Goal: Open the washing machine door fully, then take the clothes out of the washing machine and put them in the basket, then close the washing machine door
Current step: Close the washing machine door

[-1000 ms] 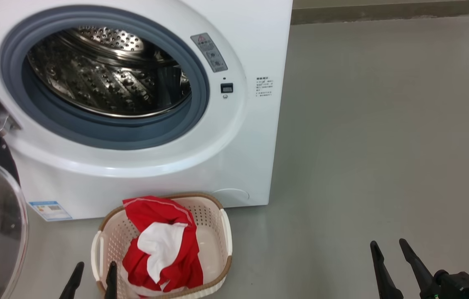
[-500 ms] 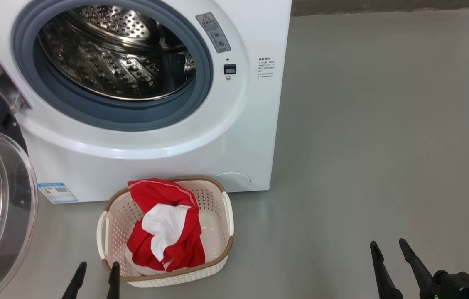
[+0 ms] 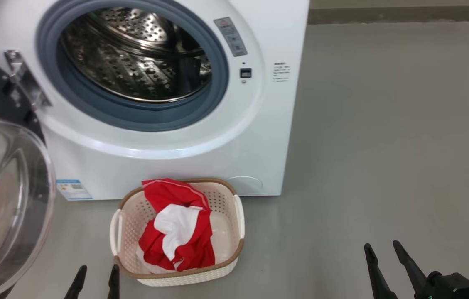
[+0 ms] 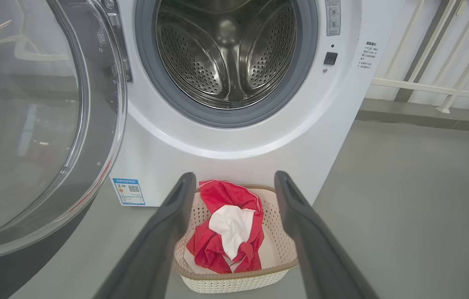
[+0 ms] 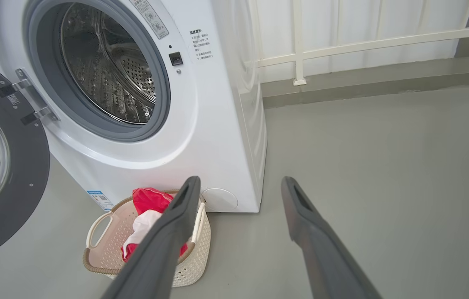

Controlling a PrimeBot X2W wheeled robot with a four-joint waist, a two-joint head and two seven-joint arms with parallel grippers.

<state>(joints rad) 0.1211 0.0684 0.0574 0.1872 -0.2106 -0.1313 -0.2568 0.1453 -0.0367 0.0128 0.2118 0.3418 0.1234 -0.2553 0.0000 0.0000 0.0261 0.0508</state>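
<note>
The washing machine (image 3: 226, 166) stands on a grey floor (image 3: 384, 145); its right edge ends well short of the head view's right side, and past that edge the floor runs bare to a low skirting strip (image 3: 400, 14) and, in the right wrist view, a white railing (image 5: 342, 45). The washing machine door (image 3: 6, 195) hangs wide open on the machine's left; its glass bowl and black rim crowd the left edge of the head view. Inside the grey rubber ring (image 3: 134, 122) the steel drum (image 3: 143, 58) shows bare perforated metal.

The basket (image 3: 184, 279) sits on the floor just in front of the machine's lower front; whether it touches the machine I cannot tell. The clothes (image 3: 176, 232) lie heaped inside the basket, with red fabric riding up over its far rim. The left gripper (image 3: 98, 270) hovers just beside the basket's near left corner, fingers spread apart and holding nothing; the right gripper (image 3: 381, 247) hangs over open floor, well apart from the basket, also spread and empty.

Counted:
- one machine; one door; one basket with two white handles
- one red-and-white heap of clothes, whose pieces I cannot separate
- two metal hinge arms (image 5: 30, 101); one blue label (image 3: 73, 189)
- two grippers, two fingers each
</note>
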